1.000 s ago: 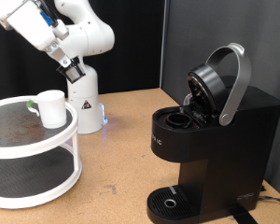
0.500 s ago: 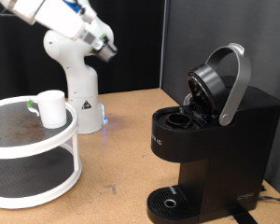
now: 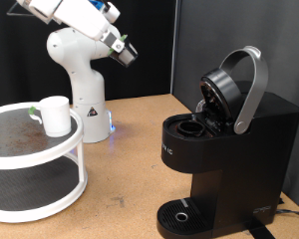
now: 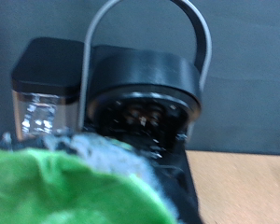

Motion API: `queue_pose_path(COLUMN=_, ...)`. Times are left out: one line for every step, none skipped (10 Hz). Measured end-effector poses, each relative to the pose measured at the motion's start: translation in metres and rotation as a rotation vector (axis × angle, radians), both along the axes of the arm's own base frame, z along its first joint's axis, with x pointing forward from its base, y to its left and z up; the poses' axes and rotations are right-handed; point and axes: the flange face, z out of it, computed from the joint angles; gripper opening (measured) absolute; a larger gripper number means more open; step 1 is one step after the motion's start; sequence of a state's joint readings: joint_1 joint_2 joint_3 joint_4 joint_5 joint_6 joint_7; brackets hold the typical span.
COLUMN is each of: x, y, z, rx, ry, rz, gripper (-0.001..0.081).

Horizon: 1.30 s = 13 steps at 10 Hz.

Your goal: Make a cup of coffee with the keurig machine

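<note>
The black keurig machine (image 3: 224, 149) stands at the exterior view's right with its silver-handled lid (image 3: 247, 88) raised and the pod chamber (image 3: 192, 125) open. My gripper (image 3: 126, 52) is high in the air, left of the machine, pointing toward it. In the wrist view a blurred green-topped pod (image 4: 65, 187) sits right at the hand and fills the lower part. Behind it are the open lid (image 4: 145, 98) and the water tank (image 4: 42, 103). The white cup (image 3: 56, 116) stands on the top shelf of the round white stand (image 3: 50, 179), with a bit of light green on its handle.
The robot's white base (image 3: 85, 105) stands behind the stand on the brown table (image 3: 130, 169). A dark wall lies behind the machine. The machine's round drip base (image 3: 181, 214) is at the bottom of the exterior view.
The arm has swung from just above the stand's cup up and to the right toward the machine. The cup, stand and machine have not moved.
</note>
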State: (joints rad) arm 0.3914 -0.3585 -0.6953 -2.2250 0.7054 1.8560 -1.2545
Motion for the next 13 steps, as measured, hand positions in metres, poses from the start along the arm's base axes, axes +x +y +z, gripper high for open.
queue_pose_path(x=0.003, y=0.008, z=-0.002, rx=-0.015, ry=0.000, rz=-0.005, gripper=0.0472)
queue_pose_path(x=0.006, y=0.019, z=-0.002, rx=-0.040, ry=-0.005, rz=-0.008, gripper=0.0472)
queue_pose_path(x=0.010, y=0.034, z=-0.001, rx=-0.058, ry=-0.010, rz=-0.002, gripper=0.0472)
queue_pose_path(x=0.012, y=0.049, z=0.001, rx=-0.066, ry=-0.003, rz=0.018, gripper=0.0472)
queue_pose_path(x=0.014, y=0.064, z=0.002, rx=-0.070, ry=0.008, rz=0.034, gripper=0.0472)
queue_pose_path(x=0.015, y=0.078, z=0.003, rx=-0.073, ry=0.019, rz=0.047, gripper=0.0472)
queue_pose_path(x=0.016, y=0.089, z=0.004, rx=-0.076, ry=0.026, rz=0.055, gripper=0.0472)
queue_pose_path(x=0.018, y=0.097, z=0.005, rx=-0.079, ry=0.020, rz=0.051, gripper=0.0472)
queue_pose_path(x=0.020, y=0.102, z=0.007, rx=-0.076, ry=0.007, rz=0.039, gripper=0.0472)
queue_pose_path(x=0.020, y=0.103, z=0.007, rx=-0.076, ry=0.003, rz=0.031, gripper=0.0472)
queue_pose_path(x=0.020, y=0.103, z=0.007, rx=-0.075, ry=0.005, rz=0.029, gripper=0.0472)
queue_pose_path(x=0.020, y=0.103, z=0.007, rx=-0.075, ry=0.004, rz=0.030, gripper=0.0472)
queue_pose_path(x=0.019, y=0.104, z=0.005, rx=-0.072, ry=0.014, rz=0.046, gripper=0.0472)
